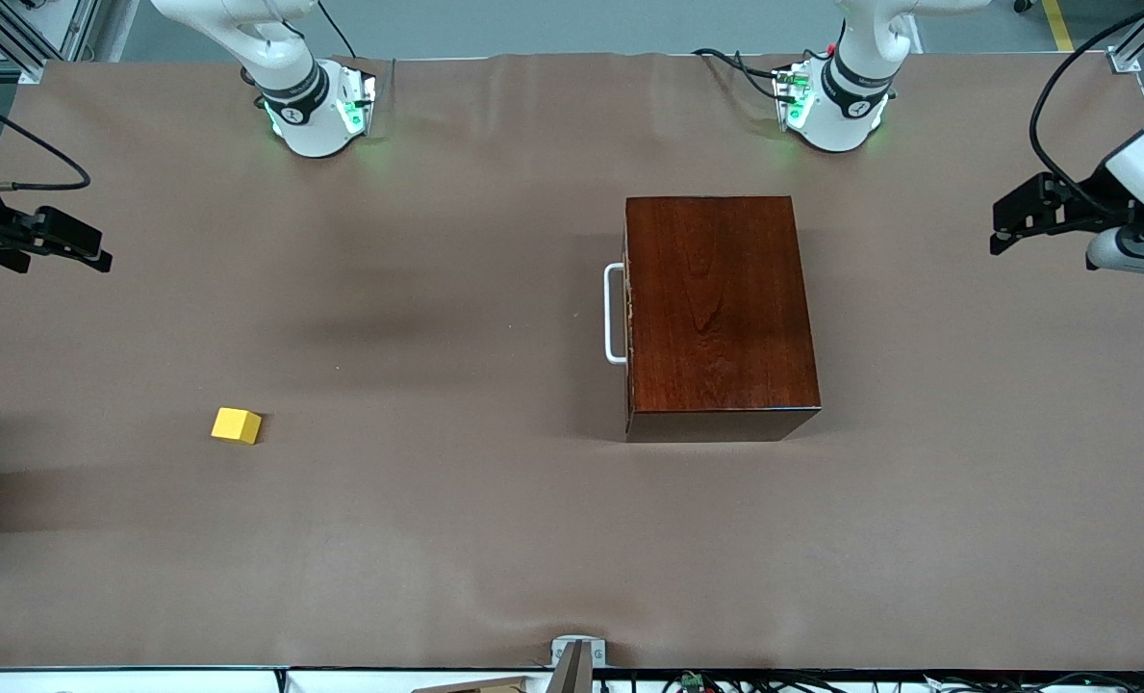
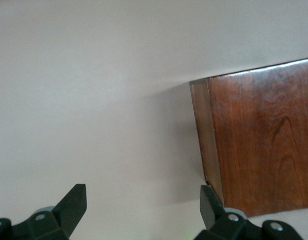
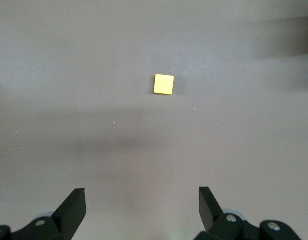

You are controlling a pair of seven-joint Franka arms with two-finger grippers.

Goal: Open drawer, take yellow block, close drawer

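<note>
The drawer (image 1: 626, 313) sits shut in its box (image 1: 716, 308), handle (image 1: 614, 314) at its nine o'clock, while the yellow block (image 1: 236, 424) lies bare on the tabletop (image 1: 437, 539). Both the left claw (image 2: 143, 210) and right claw (image 3: 142, 210) hang wide open and empty at the table's ends, likely poised to start.

Bright yellow block (image 1: 236, 425), glossy reddish-brown wooden box (image 1: 716, 313), white loop handle (image 1: 614, 314), brown table (image 1: 437, 539)

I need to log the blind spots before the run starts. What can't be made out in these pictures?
- Inside of the drawer: hidden, shut into the wooden box, every view.
- Handle: outside both wrist views.
- Box: cut off by the left wrist view's edge.
- Yellow block: underside hidden.
</note>
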